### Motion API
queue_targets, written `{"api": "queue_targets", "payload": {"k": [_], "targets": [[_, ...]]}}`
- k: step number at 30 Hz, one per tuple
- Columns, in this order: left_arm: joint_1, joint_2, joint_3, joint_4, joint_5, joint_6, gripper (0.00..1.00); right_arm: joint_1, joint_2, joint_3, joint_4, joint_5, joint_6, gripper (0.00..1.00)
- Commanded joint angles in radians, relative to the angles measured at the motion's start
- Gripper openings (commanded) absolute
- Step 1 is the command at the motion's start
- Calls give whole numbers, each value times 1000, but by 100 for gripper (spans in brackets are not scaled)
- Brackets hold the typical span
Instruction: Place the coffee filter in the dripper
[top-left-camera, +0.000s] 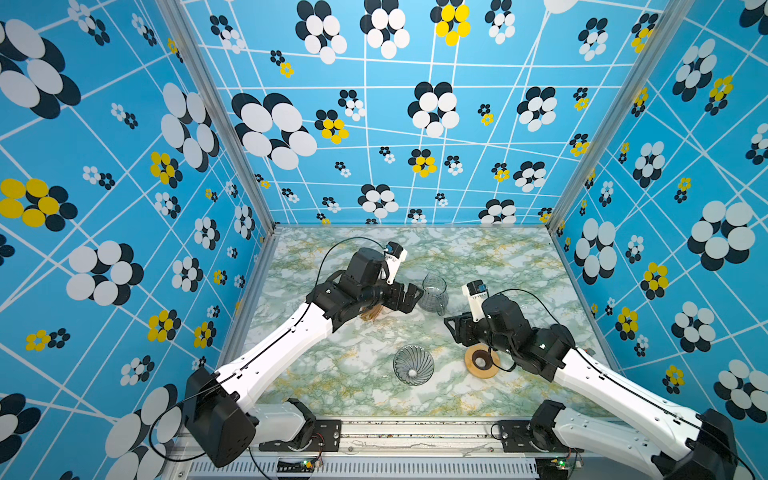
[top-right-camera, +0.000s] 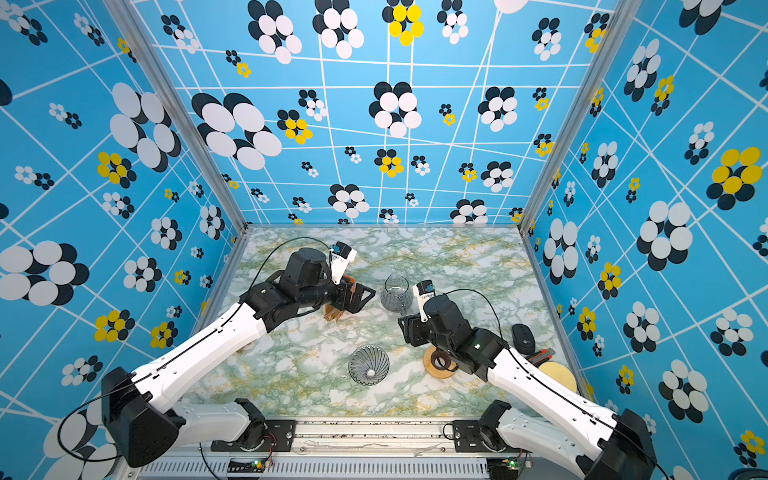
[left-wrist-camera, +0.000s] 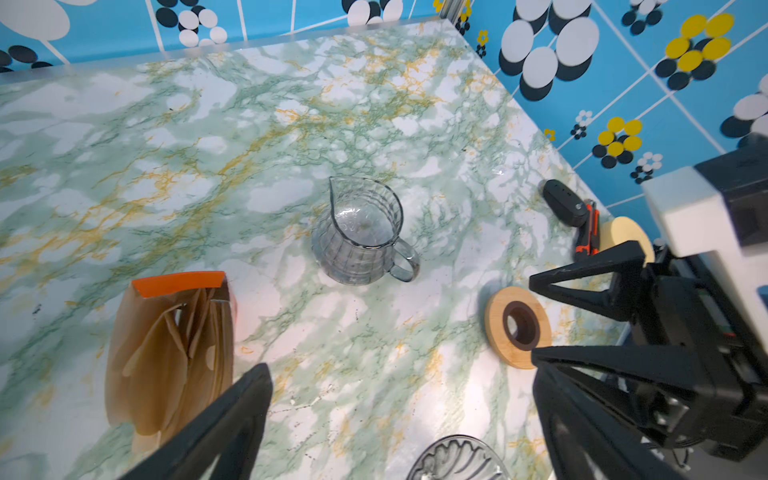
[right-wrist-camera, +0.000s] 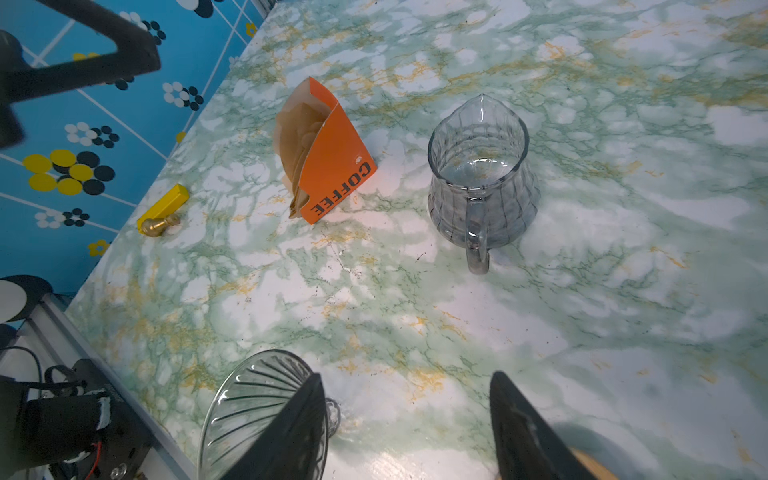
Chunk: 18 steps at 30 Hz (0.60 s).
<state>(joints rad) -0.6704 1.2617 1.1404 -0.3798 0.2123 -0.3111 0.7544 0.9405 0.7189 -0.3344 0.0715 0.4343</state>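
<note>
The dripper (top-left-camera: 413, 365) (top-right-camera: 368, 365), a clear ribbed glass cone, stands upright on the marble table near the front middle. Its rim shows in the left wrist view (left-wrist-camera: 457, 459), and it also shows in the right wrist view (right-wrist-camera: 249, 411). No single coffee filter shows; I see only brown filters stacked in an orange-tagged packet (left-wrist-camera: 174, 353) (right-wrist-camera: 320, 158). My left gripper (top-left-camera: 410, 299) (left-wrist-camera: 399, 365) hovers open and empty beside that packet. My right gripper (top-left-camera: 452, 330) (right-wrist-camera: 406, 377) is open and empty, back-right of the dripper and apart from it.
A clear glass jug (top-left-camera: 434, 293) (right-wrist-camera: 482, 174) stands between the two grippers. A wooden ring (top-left-camera: 473, 371) (left-wrist-camera: 517, 328) lies under the right arm. A black mouse (top-right-camera: 523, 338), an orange-black tool (left-wrist-camera: 588, 232) and a pale yellow disc (top-right-camera: 557, 376) sit at the right edge. A yellow block (right-wrist-camera: 162, 210) lies at the left edge.
</note>
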Motion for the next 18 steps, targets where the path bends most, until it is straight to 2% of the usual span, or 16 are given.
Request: {"api": "queue_targets", "payload": {"k": [1, 5, 11, 13, 18], "targets": [[-32, -65, -94, 65, -57, -173, 99, -28, -54, -55, -65, -56, 65, 66], [-97, -94, -195, 155, -99, -240, 99, -94, -109, -118, -75, -105, 128, 66], [-198, -60, -245, 256, -139, -290, 99, -244, -142, -159, -146, -239, 185, 67], [-208, -27, -252, 297, -128, -347, 99, -303, -161, -181, -154, -293, 221, 67], [-254, 44, -242, 378, -108, -389, 99, -357, -198, -192, -227, -300, 236, 67]]}}
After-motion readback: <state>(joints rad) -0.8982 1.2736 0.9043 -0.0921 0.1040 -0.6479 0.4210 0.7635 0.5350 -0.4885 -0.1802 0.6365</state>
